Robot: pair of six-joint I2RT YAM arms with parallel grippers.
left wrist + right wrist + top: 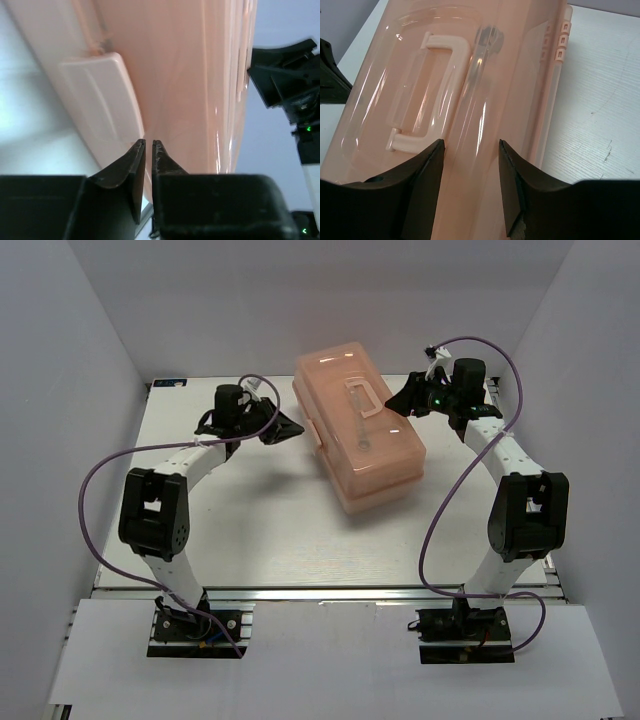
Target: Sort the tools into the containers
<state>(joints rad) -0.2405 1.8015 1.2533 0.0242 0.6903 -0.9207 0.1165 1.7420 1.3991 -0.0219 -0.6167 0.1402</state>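
On the white counter (pixel 250 510), seen from above, the salmon-pink toolbox (pixel 360 430) lay slantwise at the middle with its lid shut, between the two arms. Only that overhead view showed both arms whole, each trailing a purple cable (pixel 100 470), and white walls closing in the counter on three sides.

At the box's left side sat the left claw (pixel 290 428), just beside the front latch (pixel 314 430). At the middle of the box's right side sat the right claw (pixel 400 398).

Up close, the left wrist camera gave what the overhead one could not. The left claw (pixel 148 142) was almost clenched, with only a thin slit between its tips and nothing in it. The pale latch (pixel 100 100) lay flat against the box wall just beyond the tips. Whether they touched the wall could not be told. Past the box's edge, part of the right arm (pixel 300 100) stood dark with a green light.

From the right wrist camera, the right claw (pixel 470 142) was half-closed, its jaws apart on the clear-pink lid, most likely gripping its edge. Between and beyond them ran the moulded handle (pixel 440 95), folded flat, and the hinge knuckles (pixel 561 40) along the right rim.

Through the lid a blurred grey shape (pixel 490 37) showed inside the box, too dim to name. The compartments themselves were hidden.
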